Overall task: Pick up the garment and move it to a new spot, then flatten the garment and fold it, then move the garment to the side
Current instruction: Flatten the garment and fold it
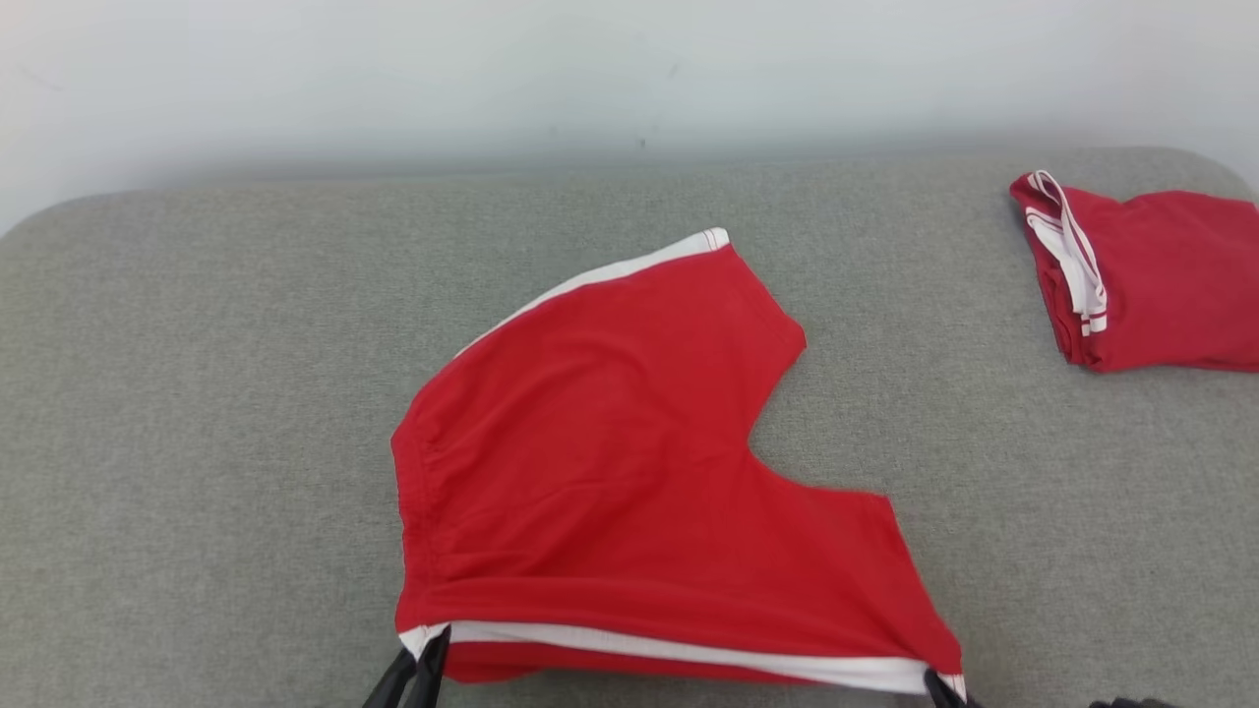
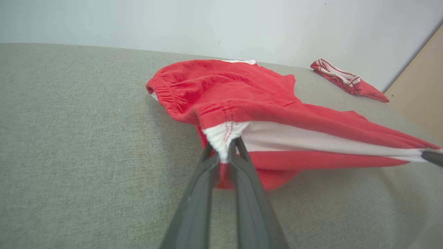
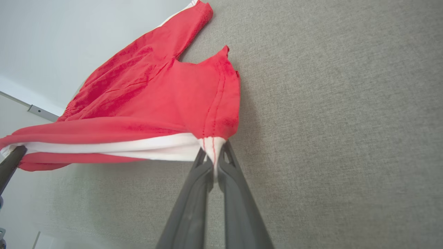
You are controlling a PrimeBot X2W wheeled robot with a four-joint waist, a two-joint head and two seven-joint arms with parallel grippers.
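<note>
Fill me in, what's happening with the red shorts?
The left claw and right claw are each shut on one end of the white stripe on the shorts, holding that edge taut and raised. The rest lies spread on the grey pad. A folded red pair sits at the far right.

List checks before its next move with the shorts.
1. left gripper shut on shorts corner: ok.
2. right gripper shut on the other near corner: ok.
3. stripe between them taut: ok.
4. Both layers caught: cannot tell; red cloth sags below the stripe.
5. Far part flat on table: not ok, creased along its left edge.
6. folded garment out of the way: ok, apart at far right.
</note>
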